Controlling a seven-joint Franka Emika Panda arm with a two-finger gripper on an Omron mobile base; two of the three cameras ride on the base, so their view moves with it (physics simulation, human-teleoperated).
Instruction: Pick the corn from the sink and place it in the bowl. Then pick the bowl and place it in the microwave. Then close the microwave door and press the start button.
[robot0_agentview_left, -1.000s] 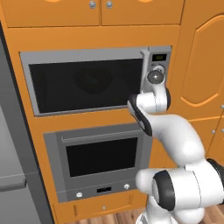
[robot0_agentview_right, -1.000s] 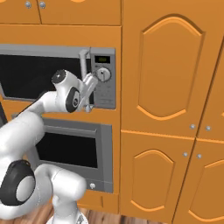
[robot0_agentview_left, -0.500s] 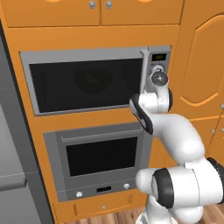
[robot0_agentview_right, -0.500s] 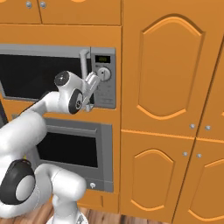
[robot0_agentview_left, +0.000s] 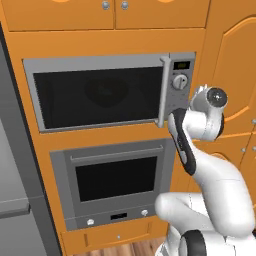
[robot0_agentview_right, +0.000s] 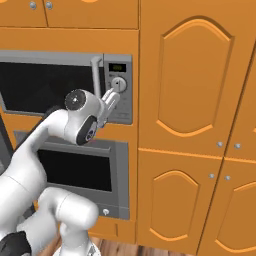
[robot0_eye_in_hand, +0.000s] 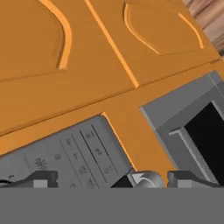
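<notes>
Grey microwave door (robot0_agentview_left: 97, 92) sitting shut; I'm reaching gripper (robot0_agentview_right: 111, 99) toward control panel (robot0_agentview_right: 118, 89). Gripper spread, pinching nothing. Risk: fingertip landing on round dial (robot0_agentview_right: 118, 84), missing start button.

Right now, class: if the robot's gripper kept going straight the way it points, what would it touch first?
Most likely the microwave's control panel. The gripper points at it just below the round knob, and the hand view shows the buttons close ahead. Depth is unclear.
</notes>
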